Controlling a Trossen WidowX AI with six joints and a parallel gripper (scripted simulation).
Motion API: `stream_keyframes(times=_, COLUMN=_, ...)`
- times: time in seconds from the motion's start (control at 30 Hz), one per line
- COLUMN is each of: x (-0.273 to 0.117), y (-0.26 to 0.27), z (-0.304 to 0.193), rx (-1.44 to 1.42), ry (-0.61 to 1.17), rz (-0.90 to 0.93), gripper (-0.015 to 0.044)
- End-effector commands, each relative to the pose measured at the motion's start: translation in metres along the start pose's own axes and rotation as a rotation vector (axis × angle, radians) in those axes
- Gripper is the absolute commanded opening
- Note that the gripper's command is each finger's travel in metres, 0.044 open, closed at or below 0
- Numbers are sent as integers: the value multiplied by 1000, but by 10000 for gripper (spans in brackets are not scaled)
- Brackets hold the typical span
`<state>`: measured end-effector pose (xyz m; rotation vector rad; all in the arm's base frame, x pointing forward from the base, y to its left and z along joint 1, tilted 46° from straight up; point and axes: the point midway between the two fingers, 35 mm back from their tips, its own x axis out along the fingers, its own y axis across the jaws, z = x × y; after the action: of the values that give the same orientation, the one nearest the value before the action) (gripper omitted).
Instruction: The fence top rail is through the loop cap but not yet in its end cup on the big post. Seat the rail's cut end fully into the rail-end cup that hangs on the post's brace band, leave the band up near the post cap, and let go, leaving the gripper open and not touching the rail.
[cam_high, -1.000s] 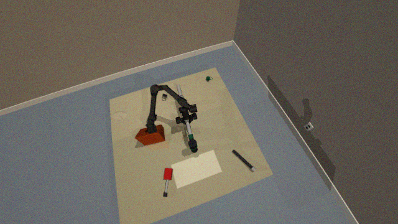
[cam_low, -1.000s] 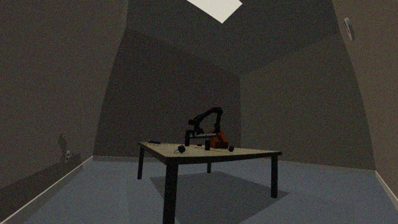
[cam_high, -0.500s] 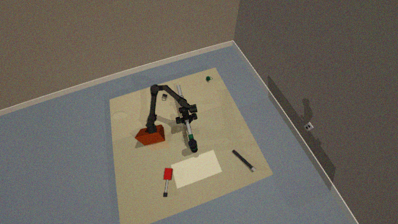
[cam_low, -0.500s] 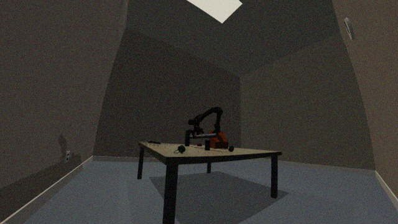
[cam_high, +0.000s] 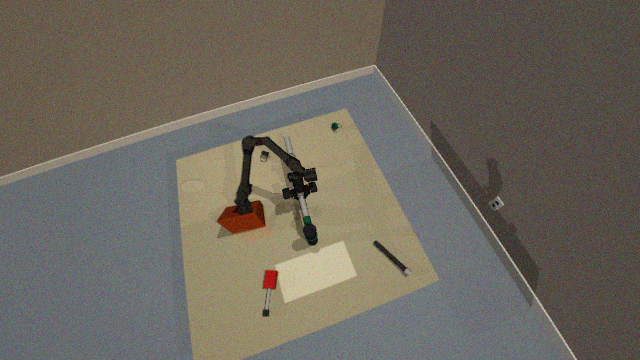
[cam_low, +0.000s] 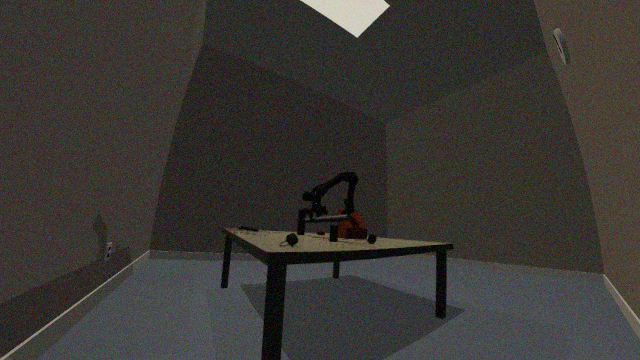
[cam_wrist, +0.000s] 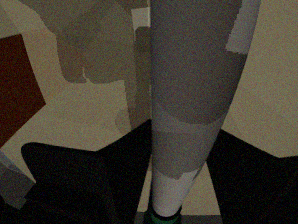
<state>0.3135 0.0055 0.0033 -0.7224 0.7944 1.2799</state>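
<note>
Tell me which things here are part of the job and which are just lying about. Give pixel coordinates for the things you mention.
Part of the job:
- grey rail (cam_high: 304, 206) (cam_low: 327, 218) (cam_wrist: 192, 90), held in the gripper (cam_high: 300, 191)
- big post (cam_high: 310, 233) (cam_low: 301, 222)
- green cup (cam_high: 307, 220) at the rail's end

Just lying about:
- red-headed tool (cam_high: 270, 279)
- black rod (cam_high: 391, 257)
- pale sheet (cam_high: 316, 271)
</note>
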Motion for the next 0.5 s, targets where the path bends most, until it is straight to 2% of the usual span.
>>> stream_keyframes(times=0.0, x=0, y=0, z=-1, rx=0, ry=0, rz=0, gripper=0)
stream_keyframes(times=0.47, x=0, y=-1, z=-10, rx=0, ry=1, rz=0, gripper=0)
